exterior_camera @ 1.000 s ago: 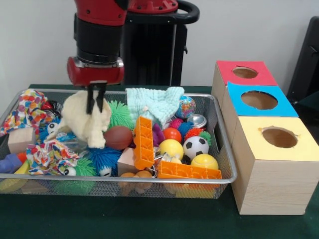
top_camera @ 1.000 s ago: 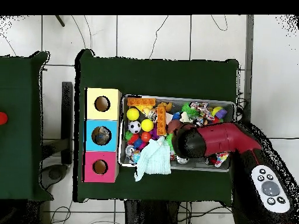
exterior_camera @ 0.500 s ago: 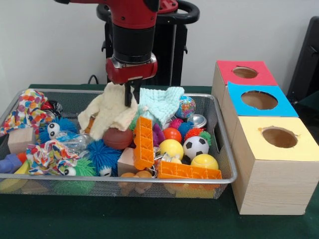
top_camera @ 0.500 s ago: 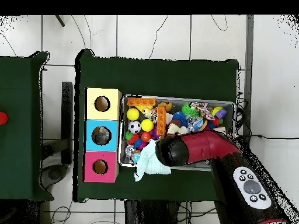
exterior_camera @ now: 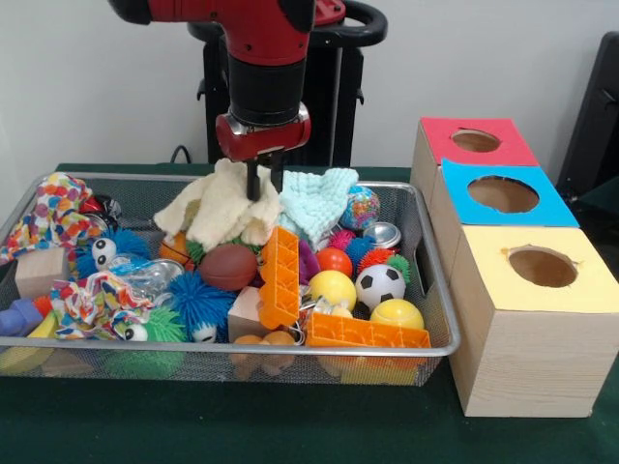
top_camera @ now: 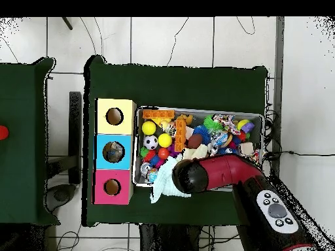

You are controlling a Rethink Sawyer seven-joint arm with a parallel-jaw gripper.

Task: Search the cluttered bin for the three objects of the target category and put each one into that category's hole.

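End effector [exterior_camera: 263,181] hangs over the bin's [exterior_camera: 437,319] far side, fingers apart in a cream cloth [exterior_camera: 221,209] whose folds rest on the toys, beside a mint cloth [exterior_camera: 314,200]. Rightward, three boxes: red hole [exterior_camera: 475,141], yellow hole [exterior_camera: 542,267] look empty; blue hole [top_camera: 114,152] holds something. Most sorting apparently remains.

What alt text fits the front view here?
The red arm's gripper stands partly open in a cream cloth above a wire bin crammed with balls, blocks and fabric. Beside the bin stand three wooden boxes with holes, topped red, blue and yellow.
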